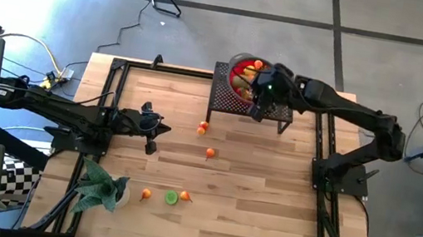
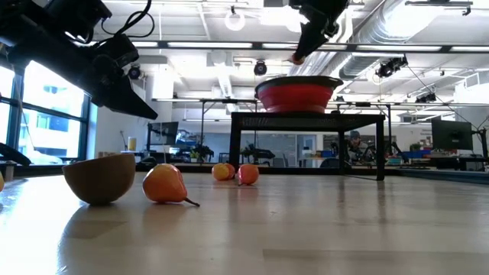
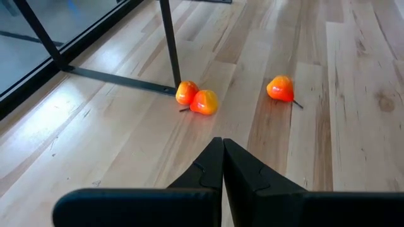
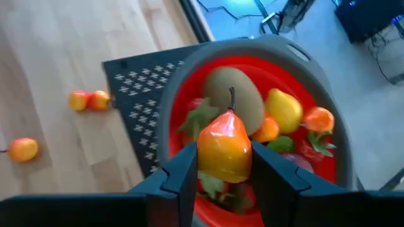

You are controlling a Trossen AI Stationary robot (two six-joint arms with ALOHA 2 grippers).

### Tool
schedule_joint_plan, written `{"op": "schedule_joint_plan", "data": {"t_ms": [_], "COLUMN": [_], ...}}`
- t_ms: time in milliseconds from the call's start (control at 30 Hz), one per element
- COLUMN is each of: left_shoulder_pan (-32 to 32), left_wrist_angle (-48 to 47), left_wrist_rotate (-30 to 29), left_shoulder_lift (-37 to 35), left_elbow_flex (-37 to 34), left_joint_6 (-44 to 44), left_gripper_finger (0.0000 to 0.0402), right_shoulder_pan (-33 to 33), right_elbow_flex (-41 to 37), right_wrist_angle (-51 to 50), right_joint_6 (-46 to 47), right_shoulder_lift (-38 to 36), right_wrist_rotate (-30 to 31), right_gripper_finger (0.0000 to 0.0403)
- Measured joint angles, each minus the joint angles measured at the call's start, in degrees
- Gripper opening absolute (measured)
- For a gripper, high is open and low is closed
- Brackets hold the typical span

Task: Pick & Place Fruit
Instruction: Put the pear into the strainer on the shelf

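Observation:
An orange-yellow pear-shaped fruit with a dark stem hangs above the red bowl with a grey rim, with my right gripper shut on it. The bowl stands on a black perforated stand at the far side and holds a brown kiwi, a lemon and other fruit. More fruit lies on the table: a pair, one, and three near the front. My left gripper hovers shut at the table's left. My right gripper pinches the pear-shaped fruit by its two sides between its two fingers. It comes slanting down from the table's right. The fruit is lifted clear above the bowl's contents, its stem pointing away from the wrist.
A green leafy plant stands at the front left corner. A black frame runs round the table's edges, and the stand's legs reach the tabletop. Bare wood lies in the table's middle and right.

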Motion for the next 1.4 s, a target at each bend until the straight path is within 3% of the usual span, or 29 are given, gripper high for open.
{"op": "schedule_joint_plan", "data": {"t_ms": [500,1300,1400], "left_shoulder_pan": [0.00,0.00,0.00], "left_wrist_angle": [0.00,0.02,0.01], "left_wrist_rotate": [0.29,-0.06,-0.05], "left_shoulder_lift": [0.01,0.01,0.00], "left_elbow_flex": [0.00,0.09,0.08], "left_joint_6": [0.00,0.00,0.00], "left_gripper_finger": [0.0006,0.0006,0.0006], "right_shoulder_pan": [-10.93,-13.05,-13.05], "right_elbow_flex": [0.02,0.00,0.00], "right_wrist_angle": [-0.07,0.15,0.28], "right_joint_6": [0.00,-1.46,-1.47], "right_shoulder_lift": [0.37,4.97,4.97], "right_wrist_rotate": [-7.14,-9.30,-9.51], "right_gripper_finger": [0.0120,0.0119,0.0133]}}
